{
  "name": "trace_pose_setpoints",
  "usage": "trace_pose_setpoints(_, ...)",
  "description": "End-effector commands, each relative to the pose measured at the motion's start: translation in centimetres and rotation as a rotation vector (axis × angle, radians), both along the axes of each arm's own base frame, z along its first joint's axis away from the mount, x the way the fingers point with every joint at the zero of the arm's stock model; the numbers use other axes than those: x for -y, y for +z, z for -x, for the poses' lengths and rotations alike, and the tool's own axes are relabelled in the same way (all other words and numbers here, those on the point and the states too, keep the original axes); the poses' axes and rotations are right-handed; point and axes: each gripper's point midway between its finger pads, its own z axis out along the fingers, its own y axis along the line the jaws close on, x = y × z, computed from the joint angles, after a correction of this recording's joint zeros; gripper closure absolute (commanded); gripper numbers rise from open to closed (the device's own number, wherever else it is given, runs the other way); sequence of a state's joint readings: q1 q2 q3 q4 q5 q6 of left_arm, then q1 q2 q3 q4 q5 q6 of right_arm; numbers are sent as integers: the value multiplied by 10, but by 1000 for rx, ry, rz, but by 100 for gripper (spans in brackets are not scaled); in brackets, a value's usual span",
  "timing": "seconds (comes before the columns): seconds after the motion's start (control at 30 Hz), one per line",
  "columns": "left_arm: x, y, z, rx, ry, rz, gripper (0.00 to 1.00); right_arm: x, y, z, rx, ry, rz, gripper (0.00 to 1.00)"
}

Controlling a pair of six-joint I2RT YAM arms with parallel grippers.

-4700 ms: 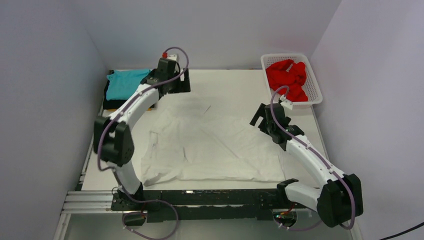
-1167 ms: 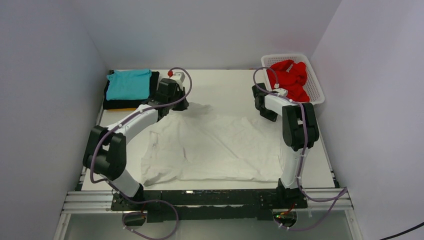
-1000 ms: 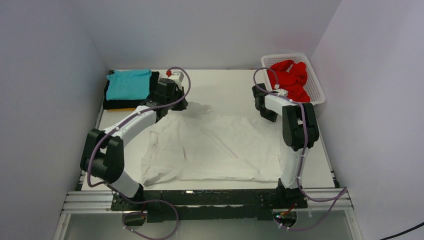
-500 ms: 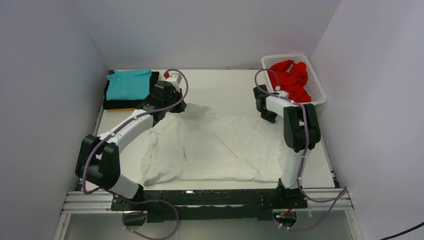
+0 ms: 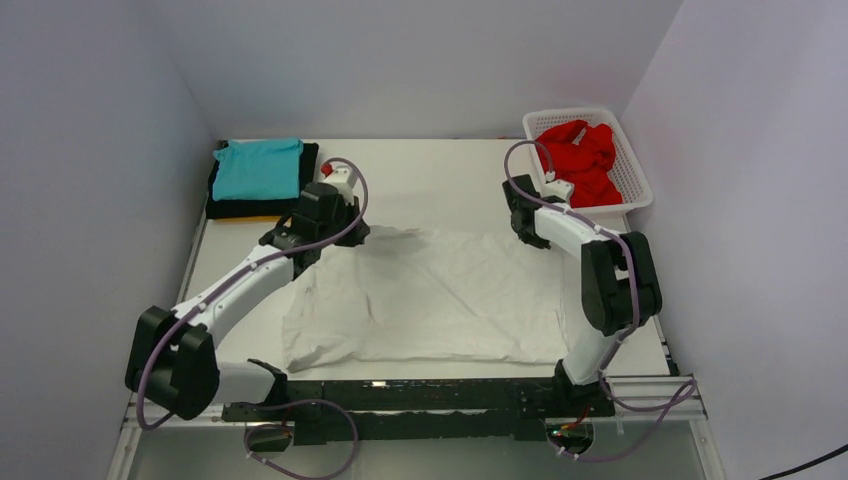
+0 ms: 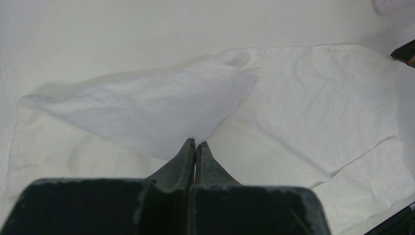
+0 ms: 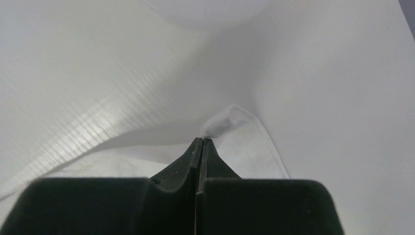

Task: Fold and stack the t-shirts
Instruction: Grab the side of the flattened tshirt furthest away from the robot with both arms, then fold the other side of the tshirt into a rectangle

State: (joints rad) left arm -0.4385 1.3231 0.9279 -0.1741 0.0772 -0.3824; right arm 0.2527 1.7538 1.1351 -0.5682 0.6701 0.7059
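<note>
White t-shirt (image 5: 440, 290) lies spread over the bench (image 5: 450, 170), its far edge pinched up at both ends: the left hand (image 6: 195, 143) is clamped on one corner, the right hand (image 7: 202, 140) on the other. At far left a teal t-shirt (image 5: 258, 168) sits folded on a black t-shirt (image 5: 215, 206). The red t-shirt (image 5: 580, 160) lies crumpled in the basket (image 5: 636, 190).

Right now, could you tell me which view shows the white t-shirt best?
Top external: nearly the whole white t-shirt is visible. Left wrist shows part, with a lifted corner; right wrist only a pinched edge.
</note>
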Motion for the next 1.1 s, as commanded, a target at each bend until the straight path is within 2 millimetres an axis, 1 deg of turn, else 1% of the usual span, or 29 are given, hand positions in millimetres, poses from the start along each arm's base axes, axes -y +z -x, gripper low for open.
trace_pose_setpoints(0.0,-8,6,21,-2,48,10,100,0,19,4,64,19,13,100)
trace_pose_setpoints(0.1,-15,6,38,-16,62,11,100,0,26,10,81,34,9,100)
trace_pose_setpoints(0.27,-15,14,67,-13,48,50,100,1,34,19,100,56,-3,100)
trace_pose_setpoints(0.37,-17,11,84,-38,32,47,100,0,40,25,120,70,-21,100)
trace_pose_setpoints(0.53,-30,-2,109,-88,60,21,100,0,49,39,150,96,-44,100)
trace_pose_setpoints(0.73,-42,-1,138,-124,79,36,100,-3,47,58,169,129,-88,100)
trace_pose_setpoints(0.93,-54,-12,161,-174,71,9,100,4,45,77,160,109,-79,100)
trace_pose_setpoints(1.07,-67,-14,174,-194,94,-21,100,-2,41,84,146,138,-117,100)
